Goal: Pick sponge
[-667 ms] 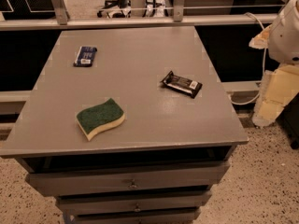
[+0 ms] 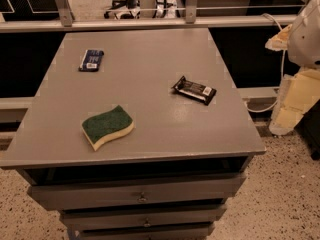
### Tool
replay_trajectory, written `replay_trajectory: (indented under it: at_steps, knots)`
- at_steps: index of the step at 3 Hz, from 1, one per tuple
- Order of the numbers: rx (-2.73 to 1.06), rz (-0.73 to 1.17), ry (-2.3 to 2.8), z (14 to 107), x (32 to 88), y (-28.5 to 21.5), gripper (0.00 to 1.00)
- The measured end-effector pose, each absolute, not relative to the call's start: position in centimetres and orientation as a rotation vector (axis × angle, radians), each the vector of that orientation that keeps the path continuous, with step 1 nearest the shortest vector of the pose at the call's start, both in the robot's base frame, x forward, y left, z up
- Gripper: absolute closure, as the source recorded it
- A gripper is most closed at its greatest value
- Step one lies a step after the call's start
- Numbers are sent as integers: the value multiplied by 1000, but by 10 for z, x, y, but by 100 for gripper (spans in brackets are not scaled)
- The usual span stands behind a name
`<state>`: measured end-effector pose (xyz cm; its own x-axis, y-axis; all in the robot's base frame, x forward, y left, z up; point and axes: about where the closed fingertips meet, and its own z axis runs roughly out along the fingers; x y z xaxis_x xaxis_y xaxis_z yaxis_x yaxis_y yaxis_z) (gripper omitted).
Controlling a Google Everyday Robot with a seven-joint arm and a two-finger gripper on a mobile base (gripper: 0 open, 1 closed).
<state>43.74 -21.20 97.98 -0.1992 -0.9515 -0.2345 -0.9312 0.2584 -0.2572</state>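
Note:
The sponge [image 2: 107, 126], dark green on top over pale yellow foam with wavy edges, lies flat on the grey table [image 2: 150, 59], near its front left. My gripper [image 2: 290, 106] hangs off the table's right side as a cream-coloured part below the white arm [image 2: 305, 31]. It is well to the right of the sponge and higher than the tabletop, touching nothing on the table.
A dark snack-bar wrapper [image 2: 194, 90] lies right of centre. A blue-black wrapper [image 2: 91, 60] lies at the back left. Drawers [image 2: 142, 196] sit under the tabletop. A metal rail [image 2: 150, 23] runs behind the table, and a cable [image 2: 265, 106] hangs at the right.

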Motion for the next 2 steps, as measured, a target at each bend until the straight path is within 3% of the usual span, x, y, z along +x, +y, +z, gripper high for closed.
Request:
replay_trajectory:
  at_steps: [1, 2]
  knots:
    - [-1739, 7, 2120, 978, 437, -195, 0]
    - [-1784, 301, 1879, 956, 437, -136, 0]
